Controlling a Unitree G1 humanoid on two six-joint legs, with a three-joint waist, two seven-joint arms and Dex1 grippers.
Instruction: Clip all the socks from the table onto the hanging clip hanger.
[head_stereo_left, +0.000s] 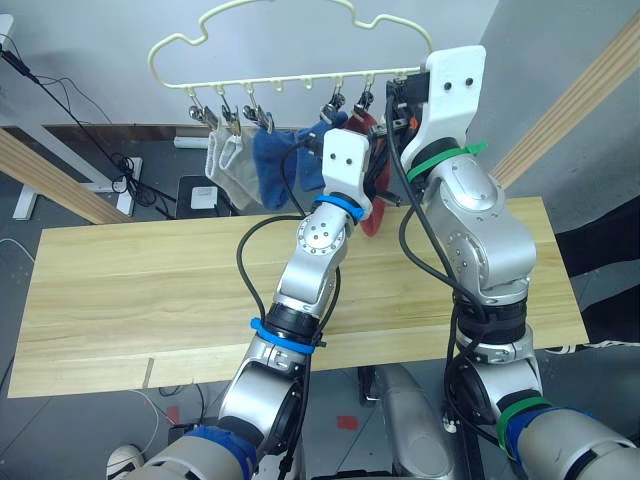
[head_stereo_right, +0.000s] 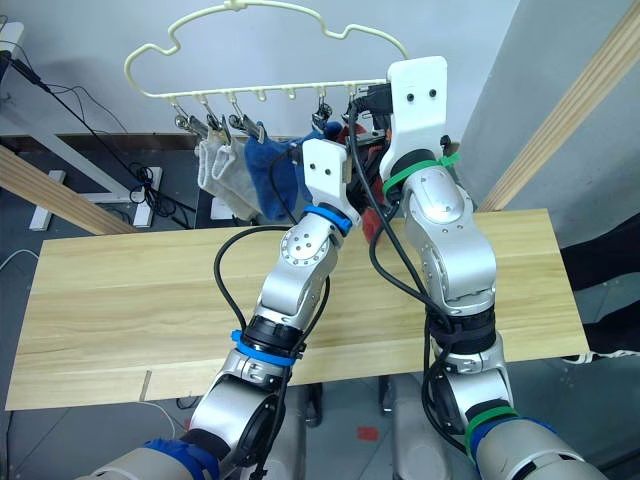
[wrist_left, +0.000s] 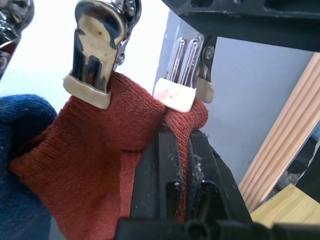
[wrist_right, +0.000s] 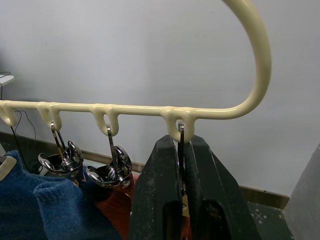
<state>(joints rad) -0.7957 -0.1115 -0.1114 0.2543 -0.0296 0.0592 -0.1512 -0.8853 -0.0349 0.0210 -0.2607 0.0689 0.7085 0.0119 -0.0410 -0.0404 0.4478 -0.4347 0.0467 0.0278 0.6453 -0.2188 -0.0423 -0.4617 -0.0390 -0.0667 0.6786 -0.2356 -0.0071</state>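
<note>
Nearest me, the long wooden table (head_stereo_left: 150, 290) lies bare of socks, its pale planks running side to side under both raised arms. Above its far edge, the left gripper (wrist_left: 182, 170) has its two black fingers pinched closed on the edge of a rust-red sock (wrist_left: 95, 165), holding that edge straight up into the last clip (wrist_left: 176, 87), which sits directly above the fingertips. The sock's length hangs down from there, beside its red partner already caught in the neighbouring clip (wrist_left: 95, 60). The right gripper (wrist_right: 181, 165) is just beside it and higher, its fingers squeezing the handles of that same end clip where it hangs from the loop of the hanger (head_stereo_left: 290, 75). So the right arm is the one at the clip and the left is feeding cloth from below; my guess is the clip has to bite before the left lets go. Further along the rail hang blue socks (head_stereo_left: 275, 160) and grey socks (head_stereo_left: 232, 165). Behind are a pale wall, slanting wooden poles (head_stereo_left: 575, 100) and cables on a dark floor.
</note>
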